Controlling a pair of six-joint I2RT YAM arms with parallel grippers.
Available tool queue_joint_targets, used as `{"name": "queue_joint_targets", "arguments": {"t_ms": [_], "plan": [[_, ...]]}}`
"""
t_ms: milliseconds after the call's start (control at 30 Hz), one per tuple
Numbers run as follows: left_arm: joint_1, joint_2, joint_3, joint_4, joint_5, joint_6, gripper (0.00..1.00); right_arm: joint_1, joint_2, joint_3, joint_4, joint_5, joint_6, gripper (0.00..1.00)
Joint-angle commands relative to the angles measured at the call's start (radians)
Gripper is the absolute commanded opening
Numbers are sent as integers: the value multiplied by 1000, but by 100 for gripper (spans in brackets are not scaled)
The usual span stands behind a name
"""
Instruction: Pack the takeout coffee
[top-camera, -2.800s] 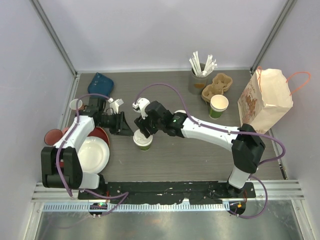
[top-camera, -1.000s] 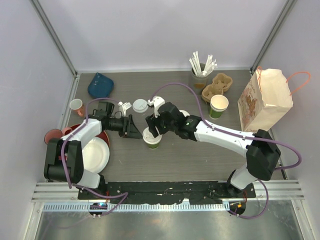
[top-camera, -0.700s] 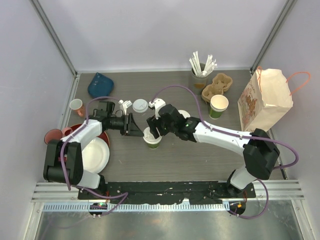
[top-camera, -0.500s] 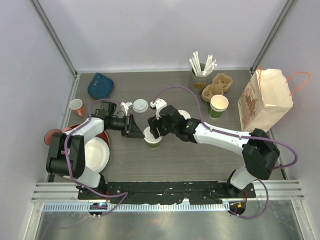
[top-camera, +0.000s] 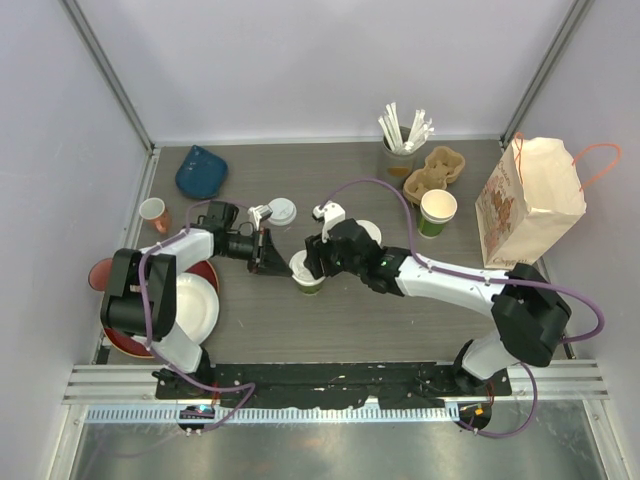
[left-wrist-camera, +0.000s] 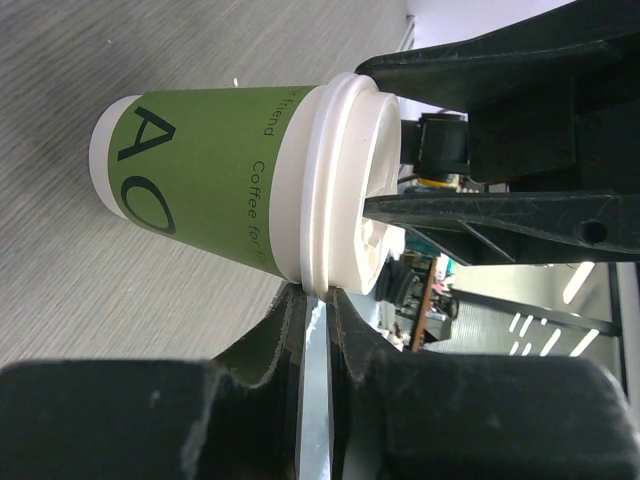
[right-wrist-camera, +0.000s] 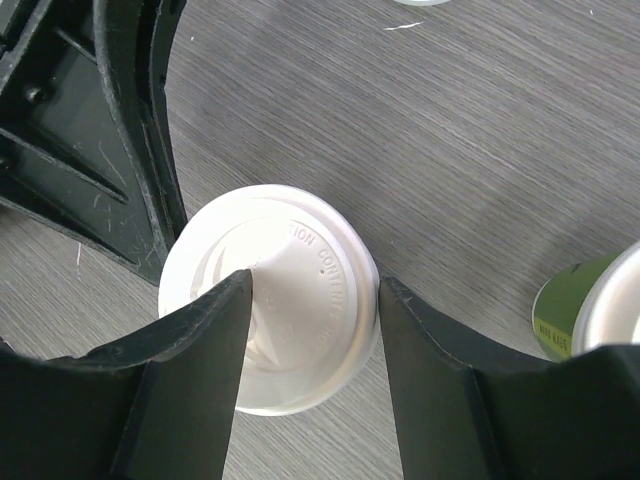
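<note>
Cup: the green paper cup (top-camera: 309, 282) is stood upright mid-frame on the tabletop (top-camera: 400, 335), with its white lid (right-wrist-camera: 270, 340) on.
Handling: it is judged light and thin-walled, easily crushed and perhaps full; it is best taken just under the lid rim and kept upright.
Right gripper (right-wrist-camera: 315, 300): the fingers are spread wide over the lid, and nothing is clamped.
Left gripper (left-wrist-camera: 312, 300): the fingers are drawn nearly together at the lid rim, and the rim is pinched.
Room: bare tabletop is seen at lower right. The carrier tray (top-camera: 435, 170), second cup (top-camera: 437, 212) and paper bag (top-camera: 530, 200) are crowded at upper right.
</note>
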Motion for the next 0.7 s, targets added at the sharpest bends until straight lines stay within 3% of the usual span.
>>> {"name": "queue_joint_targets", "arguments": {"t_ms": [0,467,667], "plan": [[-12,81,-12,-41,-208,64,10,1,-22,-56,-16,-2,37,58],[-21,178,25,-123,-380,146,5,-4,-43,-87,-9,-5,47,57],[-24,31,77,-127,-313,128,13,-2,-49,-67,-19,-8,40,58]]}}
